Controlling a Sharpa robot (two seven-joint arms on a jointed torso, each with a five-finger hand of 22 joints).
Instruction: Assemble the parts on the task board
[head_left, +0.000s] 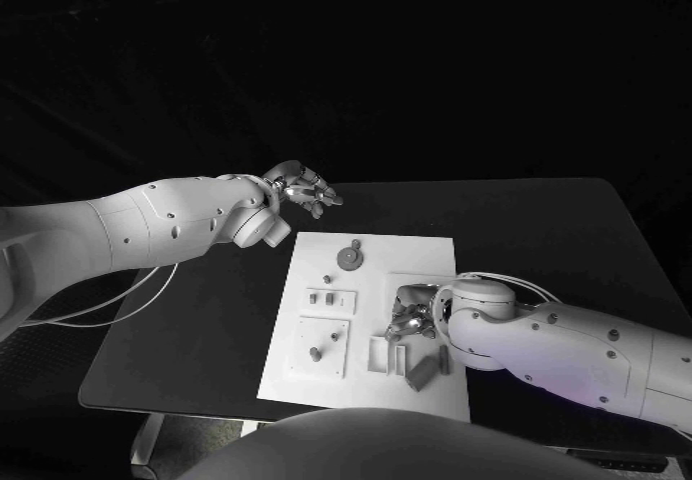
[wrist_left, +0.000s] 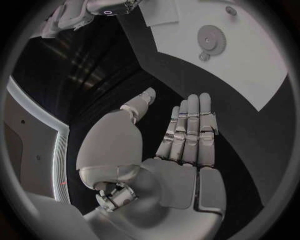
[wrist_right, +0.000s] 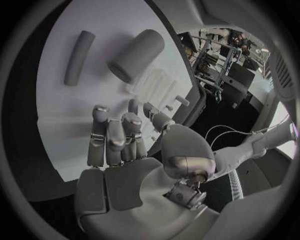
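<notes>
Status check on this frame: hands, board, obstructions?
Left hand open, off the board's far corner. Right hand partly closed over task board. Parts loose, nothing blocking.

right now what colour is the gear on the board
Grey, the gear on the white task board; clearest in the left wrist view.

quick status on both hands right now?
Left hand: open, holding nothing, above the table beside the task board.
Right hand: partly closed over the board.

White task board (head_left: 433, 250) is laid flat mid-table, with a grey gear (head_left: 351, 259) near its far edge and a thick cylinder (head_left: 421, 372) and thin rod (head_left: 444, 361) laid near its front.
</notes>
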